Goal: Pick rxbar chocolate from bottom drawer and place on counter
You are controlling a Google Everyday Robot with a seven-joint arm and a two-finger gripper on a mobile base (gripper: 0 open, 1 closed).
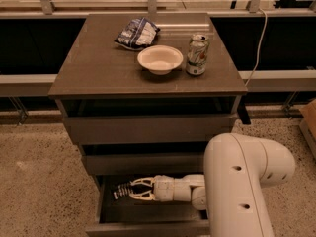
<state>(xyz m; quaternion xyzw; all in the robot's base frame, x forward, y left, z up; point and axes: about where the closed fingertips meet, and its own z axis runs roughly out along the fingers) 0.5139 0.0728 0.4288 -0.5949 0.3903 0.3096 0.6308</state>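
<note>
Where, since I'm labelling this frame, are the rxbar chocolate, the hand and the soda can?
rxbar chocolate (120, 191), camera view, middle of the dark wrapper in the bottom drawer (148, 228).
hand (132, 190), camera view, its front end, inside the bottom drawer.
soda can (197, 54), camera view, its side, on the counter (94, 68).

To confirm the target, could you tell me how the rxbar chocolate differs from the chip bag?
The rxbar chocolate is small, flat, dark, held in the gripper at the open bottom drawer; the chip bag is larger, blue-and-white, crumpled, on the counter. Both are snack wrappers.
</note>
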